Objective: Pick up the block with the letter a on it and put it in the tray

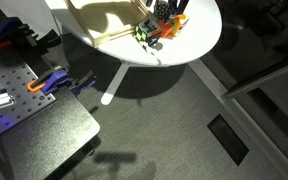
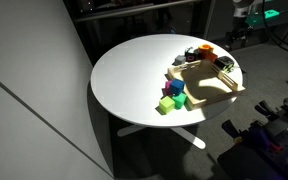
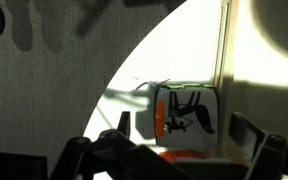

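Observation:
In the wrist view my gripper (image 3: 184,130) is open, one finger on each side of a small cube (image 3: 189,105), with gaps on both sides. The cube shows a white face with a black drawing and an orange side. I cannot read a letter on it. It stands on the white table beside the rim of the pale tray (image 3: 224,50). In an exterior view the gripper (image 1: 162,14) hangs low over the table next to the tray (image 1: 99,25). A small yellow-green and black block (image 1: 142,32) lies close by. The tray (image 2: 209,82) also shows in both exterior views.
The round white table (image 2: 134,70) stands on a white foot over dark floor. Green and blue blocks (image 2: 170,98) lie at one tray corner. A black object and an orange piece (image 2: 206,48) lie behind the tray. A grey bench with clamps (image 1: 24,90) stands nearby.

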You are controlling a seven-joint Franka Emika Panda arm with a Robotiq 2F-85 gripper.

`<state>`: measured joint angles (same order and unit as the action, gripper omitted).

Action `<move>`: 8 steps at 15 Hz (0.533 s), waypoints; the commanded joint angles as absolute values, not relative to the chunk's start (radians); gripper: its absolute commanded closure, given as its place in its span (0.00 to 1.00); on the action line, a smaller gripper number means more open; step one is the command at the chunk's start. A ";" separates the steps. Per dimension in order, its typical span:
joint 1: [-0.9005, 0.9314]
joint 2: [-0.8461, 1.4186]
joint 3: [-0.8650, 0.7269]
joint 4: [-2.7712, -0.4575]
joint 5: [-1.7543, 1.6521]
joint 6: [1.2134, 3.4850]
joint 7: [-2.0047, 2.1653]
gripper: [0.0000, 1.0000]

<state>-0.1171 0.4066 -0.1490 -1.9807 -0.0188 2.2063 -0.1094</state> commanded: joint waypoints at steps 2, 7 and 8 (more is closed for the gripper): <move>-0.100 0.438 -0.152 -1.960 -0.054 2.205 0.036 0.00; -0.095 0.470 -0.150 -1.963 -0.072 2.272 0.046 0.00; -0.095 0.479 -0.149 -1.961 -0.080 2.292 0.038 0.00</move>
